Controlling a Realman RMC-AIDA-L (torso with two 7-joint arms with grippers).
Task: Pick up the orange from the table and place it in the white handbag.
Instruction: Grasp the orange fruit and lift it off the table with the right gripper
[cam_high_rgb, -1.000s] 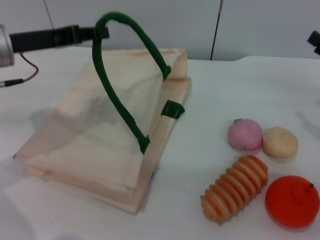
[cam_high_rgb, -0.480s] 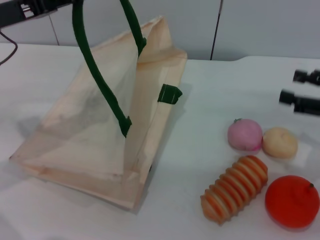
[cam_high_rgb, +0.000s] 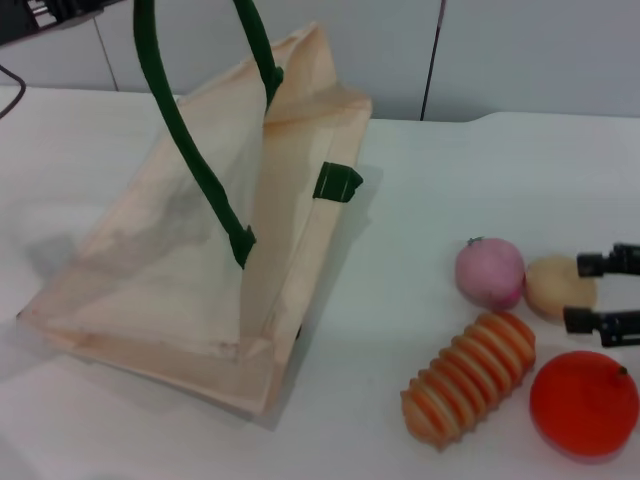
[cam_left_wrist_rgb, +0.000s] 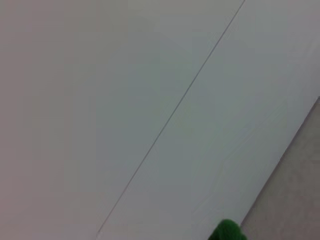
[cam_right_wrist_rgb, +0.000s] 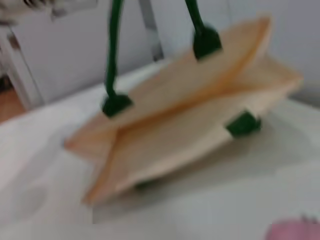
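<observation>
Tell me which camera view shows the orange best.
The head view: the orange sits whole on the table, just below the open right gripper. The right wrist view shows mostly the white handbag; the left wrist view shows just a tip of its green handle.

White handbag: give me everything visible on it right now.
The white handbag is a flat cream fabric tote with dark green loop handles. Its base rests on the table; the top panel is pulled up by one handle, which runs out of the head view's top left, where the left arm is, so the mouth gapes toward the fruit. The other handle's green tab sits on the lower panel's edge. The right gripper hovers away from it, near the orange.
</observation>
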